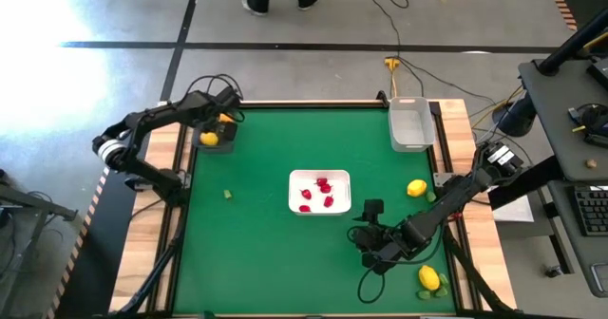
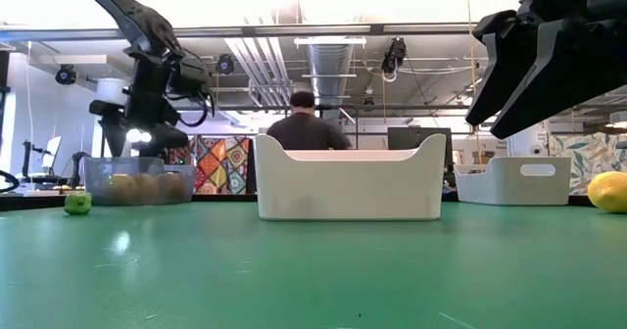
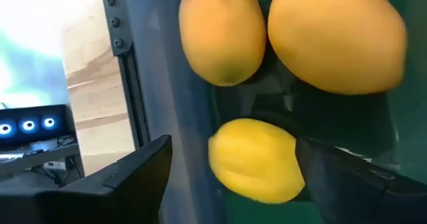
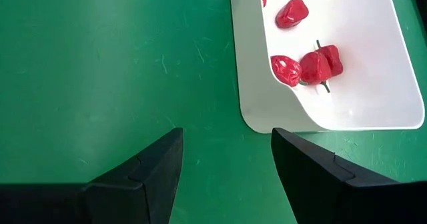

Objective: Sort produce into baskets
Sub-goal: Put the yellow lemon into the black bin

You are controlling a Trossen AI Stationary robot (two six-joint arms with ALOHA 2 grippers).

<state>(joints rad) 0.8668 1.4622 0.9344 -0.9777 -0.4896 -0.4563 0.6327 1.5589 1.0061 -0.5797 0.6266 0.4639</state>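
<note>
The dark bin (image 1: 213, 135) stands at the table's far left corner with two oranges (image 3: 333, 37) and a yellow lemon (image 3: 257, 161) in it. My left gripper (image 3: 233, 151) hangs open just above that bin (image 2: 137, 180), its fingers on either side of the lemon. The white tray (image 1: 320, 193) in the middle holds several red pieces (image 4: 313, 64). My right gripper (image 4: 227, 134) stands open over bare table beside the tray's near right corner (image 4: 267, 121), with nothing between its fingers. The clear bin (image 1: 411, 124) stands at the far right. My left gripper stands with one finger (image 3: 347, 177) right next to the lemon's end (image 3: 293, 161). Whether it touches the lemon I cannot tell. The other finger (image 3: 133, 177) is apart from it. The lemon lies in the bin below the oranges.
Loose on the table: a lemon (image 1: 416, 188) with a green piece (image 1: 429, 197) right of the tray, another lemon (image 1: 429, 278) with green pieces near the right front corner, a green piece (image 1: 227, 194) at the left. A person (image 2: 306, 123) stands beyond the far edge.
</note>
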